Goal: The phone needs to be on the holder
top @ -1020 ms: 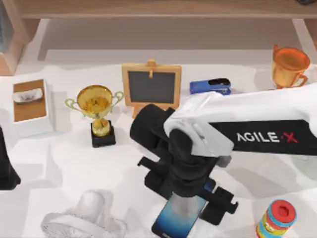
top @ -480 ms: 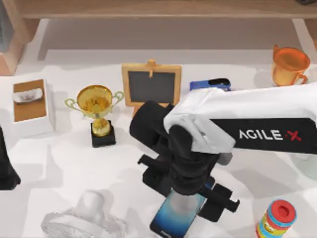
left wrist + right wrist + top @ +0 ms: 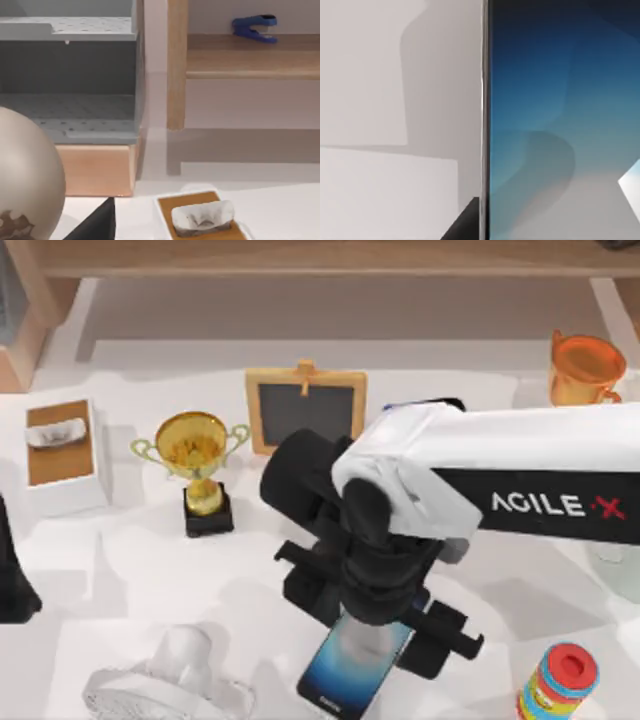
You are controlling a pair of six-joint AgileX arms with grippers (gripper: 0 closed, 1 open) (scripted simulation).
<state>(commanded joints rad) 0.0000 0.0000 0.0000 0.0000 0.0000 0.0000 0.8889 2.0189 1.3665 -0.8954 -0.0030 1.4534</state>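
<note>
Jaws of the right gripper (image 3: 378, 625) hidden under the wrist, directly over the phone (image 3: 345, 680); no telling how wide apart, or whether gripping. Phone low in the middle of the top view, screen up, far end tucked beneath the gripper, on or just above the table (image 3: 120, 570). Likely light, stiff, glassy and slick, prone to crack if dropped; best pinched across the long edges near mid-length. Left arm (image 3: 8, 580) parked at the table's left edge.
</note>
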